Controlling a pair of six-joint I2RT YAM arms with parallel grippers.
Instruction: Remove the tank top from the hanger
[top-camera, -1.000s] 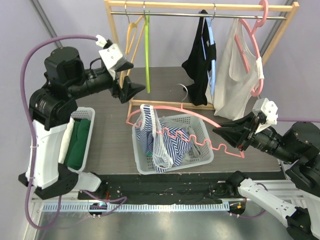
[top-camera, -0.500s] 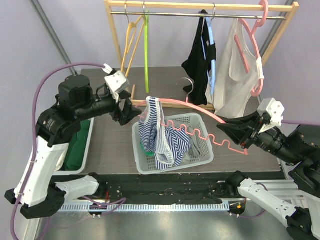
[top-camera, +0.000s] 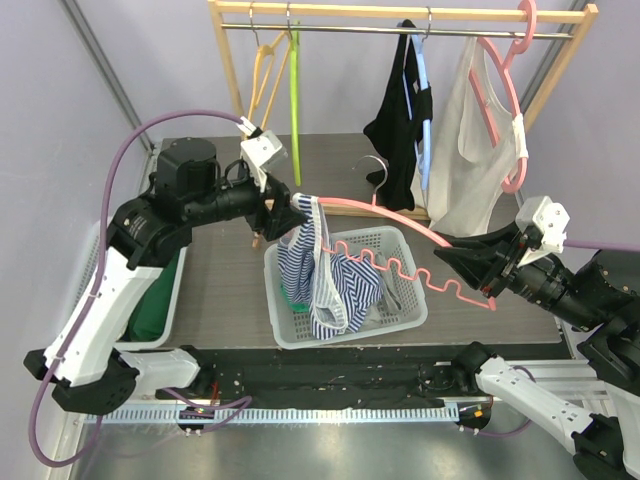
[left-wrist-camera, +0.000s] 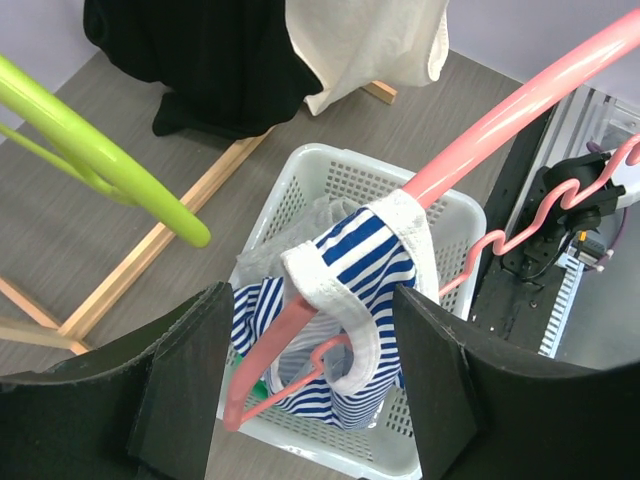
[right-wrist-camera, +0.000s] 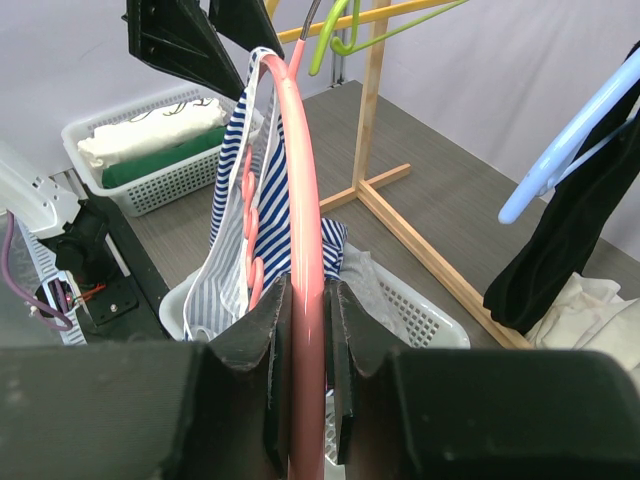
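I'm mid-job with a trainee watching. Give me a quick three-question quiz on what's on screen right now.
1. Multiple choice: what is the right gripper clamped on?
A) the pink hanger
B) a green hanger
C) a blue hanger
2. True or false: the striped tank top is completely off the pink hanger.
3. Short answer: what does the lower part of the striped tank top hang into?

Key
1. A.
2. False. A strap loops over the hanger's end.
3. The white basket.
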